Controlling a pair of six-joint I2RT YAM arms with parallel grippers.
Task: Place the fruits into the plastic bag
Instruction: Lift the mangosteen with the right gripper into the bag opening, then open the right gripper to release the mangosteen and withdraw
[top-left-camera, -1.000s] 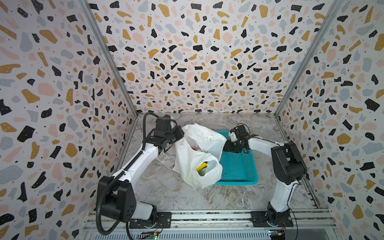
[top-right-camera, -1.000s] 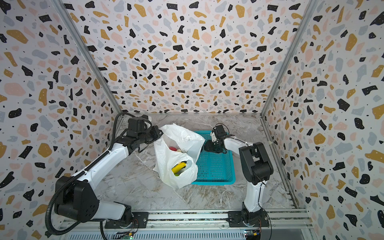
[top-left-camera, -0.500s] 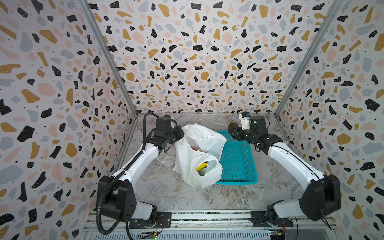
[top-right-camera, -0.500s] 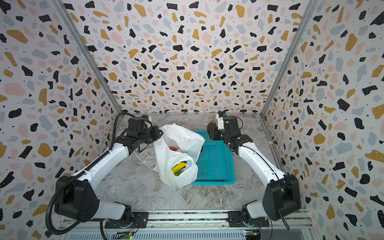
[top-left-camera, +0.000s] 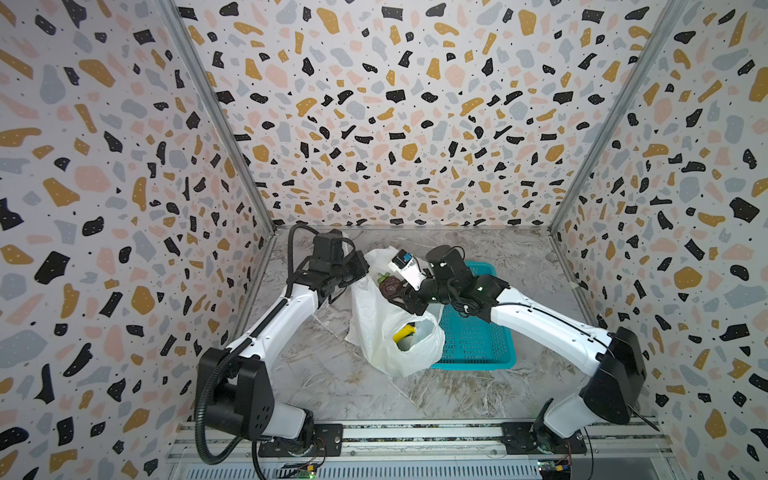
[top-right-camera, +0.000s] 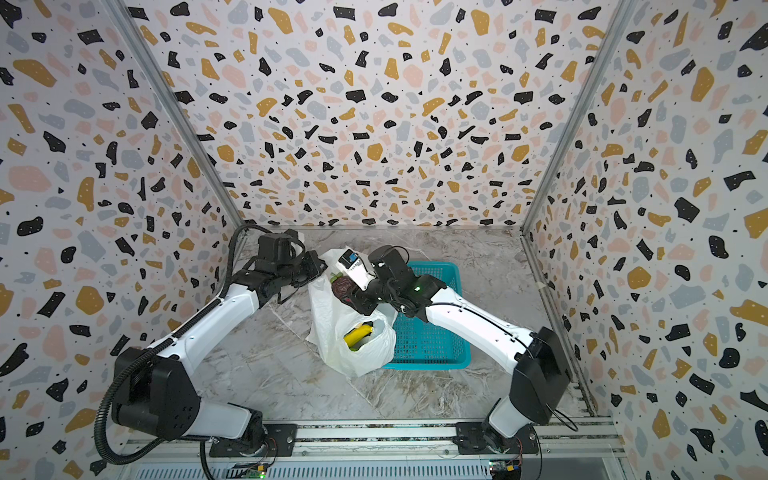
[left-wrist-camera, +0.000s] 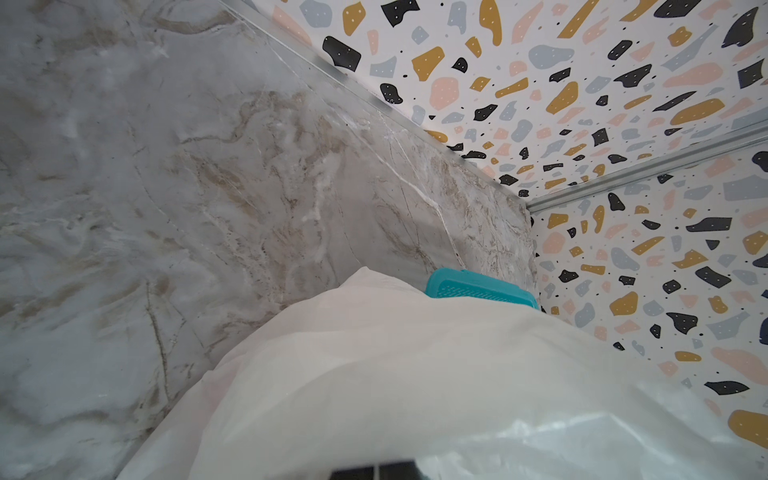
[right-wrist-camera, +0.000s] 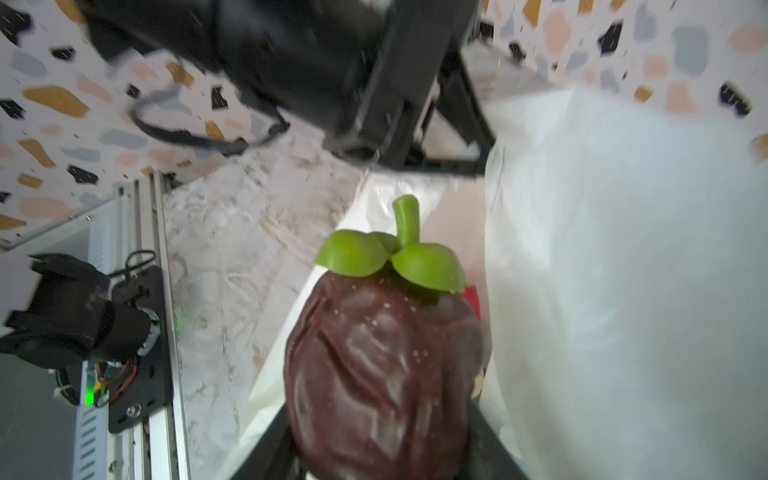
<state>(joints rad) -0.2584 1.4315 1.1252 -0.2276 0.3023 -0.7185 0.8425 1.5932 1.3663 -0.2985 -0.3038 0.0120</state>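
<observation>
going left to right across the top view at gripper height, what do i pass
left gripper, shut on the plastic bag edge → dark maroon fruit, held in the right gripper → teal basket

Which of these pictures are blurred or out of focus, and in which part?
Right wrist view: the left end effector behind is smeared, the mangosteen near the lens fairly sharp. Left wrist view: the plastic bag close to the lens is soft, the marble table farther off clearer. Both top views: sharp and evenly lit.
</observation>
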